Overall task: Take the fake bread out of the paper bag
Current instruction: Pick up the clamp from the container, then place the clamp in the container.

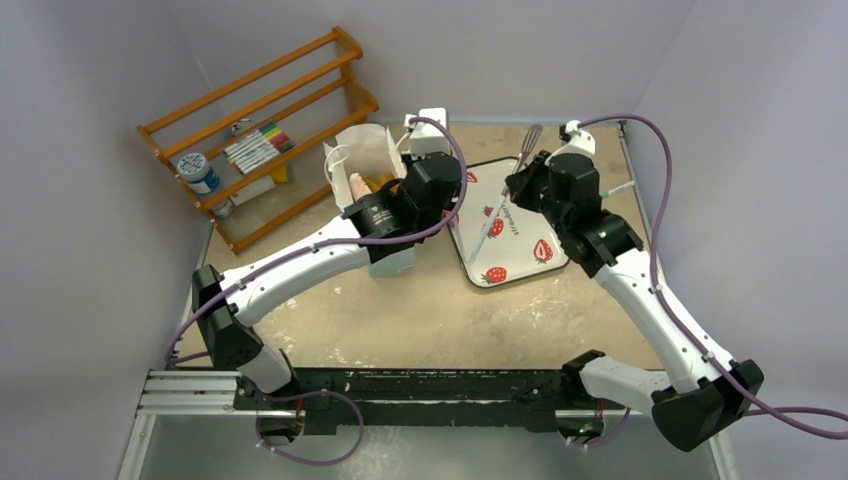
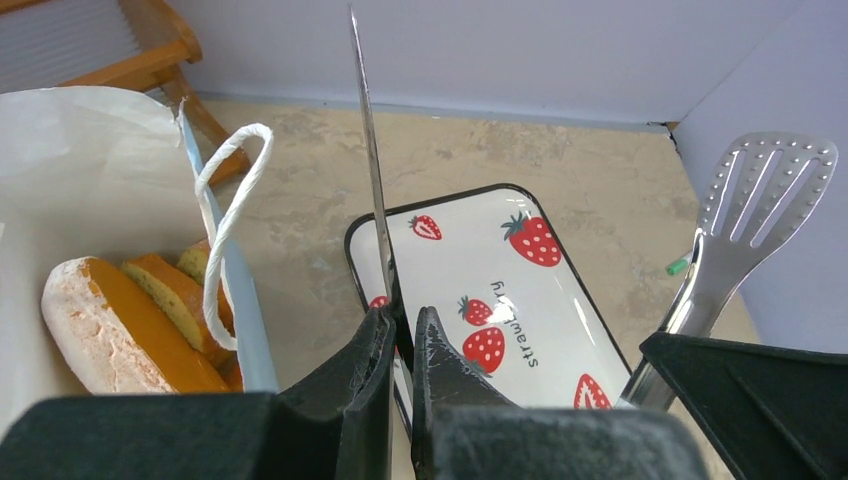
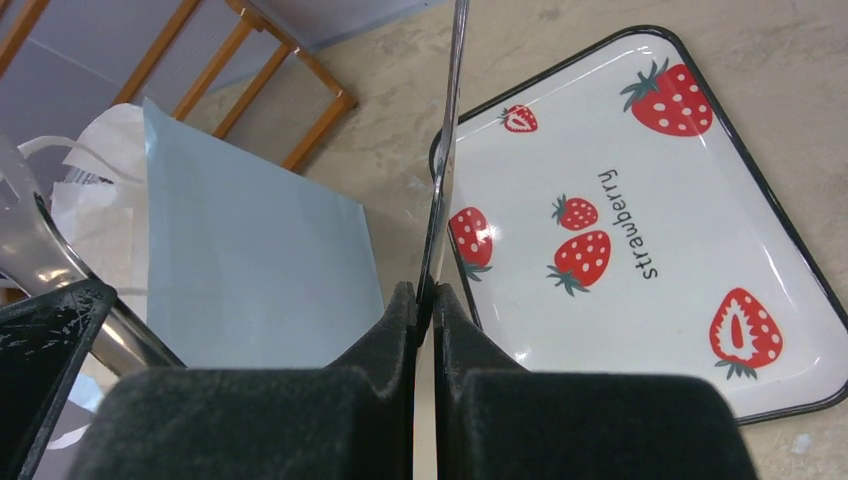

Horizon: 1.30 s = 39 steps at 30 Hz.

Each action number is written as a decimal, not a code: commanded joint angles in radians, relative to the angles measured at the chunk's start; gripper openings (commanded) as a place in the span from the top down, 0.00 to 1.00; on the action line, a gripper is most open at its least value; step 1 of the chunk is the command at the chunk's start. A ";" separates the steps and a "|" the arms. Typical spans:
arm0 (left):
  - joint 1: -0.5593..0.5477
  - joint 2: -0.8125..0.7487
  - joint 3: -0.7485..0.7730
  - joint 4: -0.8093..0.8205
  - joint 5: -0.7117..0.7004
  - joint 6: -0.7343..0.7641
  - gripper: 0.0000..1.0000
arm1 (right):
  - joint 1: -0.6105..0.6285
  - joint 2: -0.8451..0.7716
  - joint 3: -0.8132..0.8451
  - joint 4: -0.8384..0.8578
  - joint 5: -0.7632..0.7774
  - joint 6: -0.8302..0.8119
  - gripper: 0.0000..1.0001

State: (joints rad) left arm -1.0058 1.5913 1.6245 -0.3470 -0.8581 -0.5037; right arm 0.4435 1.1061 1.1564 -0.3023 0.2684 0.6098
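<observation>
Although left tool (image 2: 403,318) and right tool (image 3: 422,295) are each clenched on a thin tongs blade (image 2: 368,150), the fake bread (image 2: 140,320) lies inside the paper bag (image 2: 90,160), just left of the left tool, the nearer one.

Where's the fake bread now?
The fake bread is inside the paper bag, at the left of the left wrist view. From above, the bag stands between the wooden rack and the strawberry tray.

Pale grey-lilac walls (image 1: 80,150), mottled beige tabletop (image 1: 430,320), orange wooden rack (image 1: 245,82) in the rear-left corner, soft even light
</observation>
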 commanded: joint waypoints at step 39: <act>0.056 -0.036 0.096 0.071 -0.008 0.167 0.32 | -0.086 0.501 0.073 0.039 0.016 -0.322 1.00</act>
State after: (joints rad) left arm -0.9474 1.6215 1.7393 -0.3065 -0.8375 -0.3439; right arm 0.3733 1.5539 1.1618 -0.3298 0.3336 0.3244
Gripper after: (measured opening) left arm 0.676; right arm 0.018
